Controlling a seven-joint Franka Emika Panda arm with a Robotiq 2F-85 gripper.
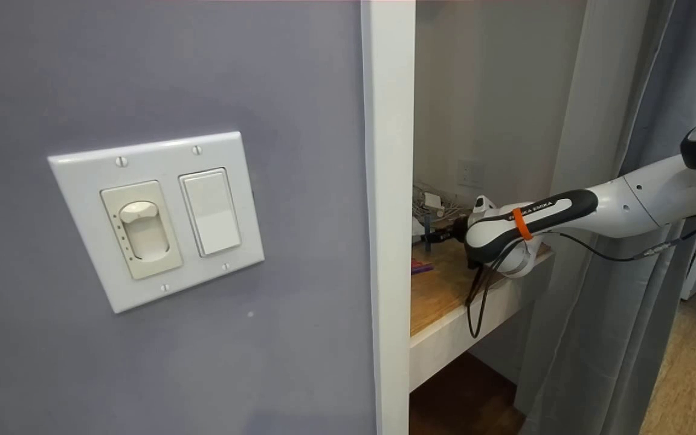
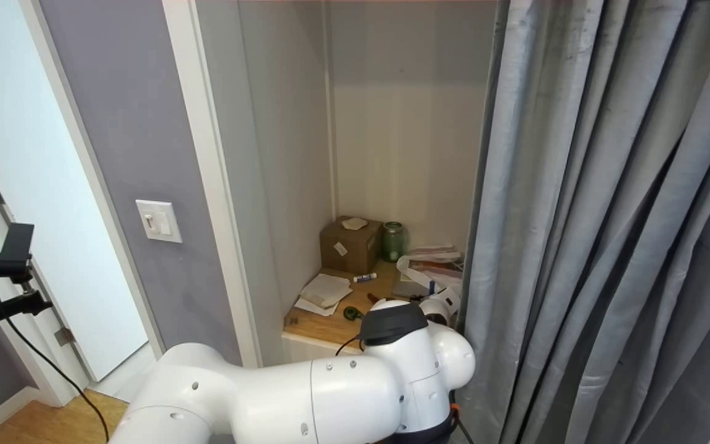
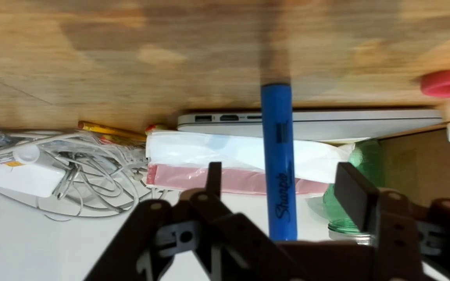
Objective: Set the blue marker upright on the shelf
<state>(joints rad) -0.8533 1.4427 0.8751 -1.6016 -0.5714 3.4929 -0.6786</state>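
Blue Sharpie marker (image 3: 279,164) standing upright on the bench (image 3: 162,82), behind its near edge (image 1: 444,347); hand (image 3: 283,187) spread around it, gaps both sides.

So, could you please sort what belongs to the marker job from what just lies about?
For the job: slim blue Sharpie marker; tan wooden shelf; black pincer.
Lying about: brown cardboard box; green glass jar; thin silver laptop; white cables.
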